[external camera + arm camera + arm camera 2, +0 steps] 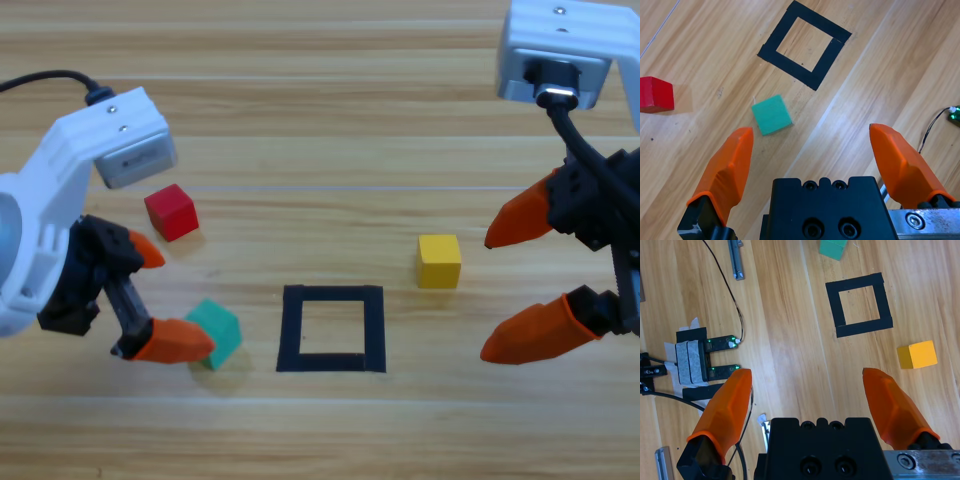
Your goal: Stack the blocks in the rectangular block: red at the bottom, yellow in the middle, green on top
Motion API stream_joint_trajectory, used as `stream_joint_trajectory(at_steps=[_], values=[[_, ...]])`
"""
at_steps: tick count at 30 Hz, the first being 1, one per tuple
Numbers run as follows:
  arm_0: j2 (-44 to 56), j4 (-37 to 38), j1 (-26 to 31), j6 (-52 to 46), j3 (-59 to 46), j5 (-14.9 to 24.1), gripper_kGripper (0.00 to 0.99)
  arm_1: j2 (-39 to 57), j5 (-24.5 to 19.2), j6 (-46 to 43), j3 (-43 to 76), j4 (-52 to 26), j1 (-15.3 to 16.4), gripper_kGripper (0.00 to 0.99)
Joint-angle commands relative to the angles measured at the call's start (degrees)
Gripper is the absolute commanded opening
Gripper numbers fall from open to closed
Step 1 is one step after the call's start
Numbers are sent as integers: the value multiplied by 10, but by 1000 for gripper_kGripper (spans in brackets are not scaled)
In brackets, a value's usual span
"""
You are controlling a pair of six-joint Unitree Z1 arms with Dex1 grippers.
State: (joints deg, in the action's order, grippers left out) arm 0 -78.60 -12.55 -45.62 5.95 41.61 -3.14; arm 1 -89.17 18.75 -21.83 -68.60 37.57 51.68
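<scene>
Lying scattered on a pale wooden desk (330, 120): red (171, 212) at left, green (215, 333) below it, yellow (439, 261) right of the empty black tape square (332, 328). Hovering with jaws gaping over green: left gripper (163, 297). Waiting wide open beside yellow: right gripper (520, 288). Showing only in the wrist views: a small circuit board (705, 357) with green lights and thin wires.

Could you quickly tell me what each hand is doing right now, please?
Left hand: open, empty, by the green cube.
Right hand: open, empty, beside the yellow cube.
</scene>
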Motion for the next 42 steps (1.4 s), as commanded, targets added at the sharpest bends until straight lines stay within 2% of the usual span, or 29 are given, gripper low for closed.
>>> stream_joint_trajectory(at_steps=[1, 7, 13, 16, 18, 21, 23, 24, 28, 30, 33, 37, 42], values=[[8, 8, -12, -1, -14, 8, 990, -9, 9, 4, 1, -18, 14, 973], [10, 9, -12, 0, -16, 7, 990, -7, -4, 34, 13, -23, 13, 971], [8, 10, -12, 1, -16, 8, 990, -13, -131, 152, 21, -69, -1, 971], [0, 10, -12, -10, -14, 23, 990, -36, -180, 218, 19, -94, -1, 969], [-10, 18, -12, -46, -10, 38, 990, -51, -194, 248, 18, -97, -1, 969], [-34, 29, -9, -140, 2, 100, 989, -68, -241, 312, 26, -122, -2, 971], [-57, 34, -8, -206, 20, 141, 959, -78, -259, 316, 44, -157, -2, 971], [-70, 19, -8, -255, 37, 177, 957, -85, -270, 319, 51, -173, -2, 971], [-105, -48, 2, -415, 105, 253, 948, -134, -273, 379, 29, -161, -3, 973], [-132, -92, 19, -469, 154, 255, 950, -157, -275, 415, 10, -151, -22, 973], [-186, -162, 39, -539, 240, 255, 946, -204, -250, 477, -21, -135, -55, 973], [-246, -250, 60, -613, 336, 243, 948, -273, -271, 533, -95, -79, -57, 974], [-317, -326, 106, -669, 421, 173, 948, -329, -290, 585, -162, -29, -61, 976]])
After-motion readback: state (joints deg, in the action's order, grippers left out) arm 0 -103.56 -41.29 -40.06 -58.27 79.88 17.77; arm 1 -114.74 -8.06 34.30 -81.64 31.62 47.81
